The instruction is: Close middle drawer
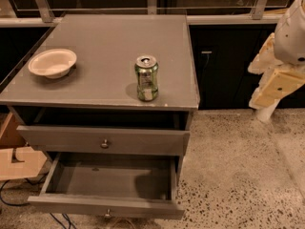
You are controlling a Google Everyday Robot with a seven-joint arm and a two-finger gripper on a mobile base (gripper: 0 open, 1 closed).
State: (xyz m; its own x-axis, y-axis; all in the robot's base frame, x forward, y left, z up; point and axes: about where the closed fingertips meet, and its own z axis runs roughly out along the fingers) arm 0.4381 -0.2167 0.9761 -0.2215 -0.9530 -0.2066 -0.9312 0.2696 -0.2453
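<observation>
The grey flat-topped table (95,87) has drawers in its front face. The middle drawer (107,182), a wide shallow grey drawer with a small round metal knob (108,213), is pulled far out, exposing its plain grey interior. The grey upper drawer (143,141) above it sits slightly forward of the carcass. On the table, a white round bowl (52,62) stands near the left edge. A green metal drink can (147,78) stands upright near the front edge, well apart from the bowl. The cream-coloured end effector (274,87) hangs to the right of the table, above the speckled floor (238,175), touching neither drawer. It is about half open.
</observation>
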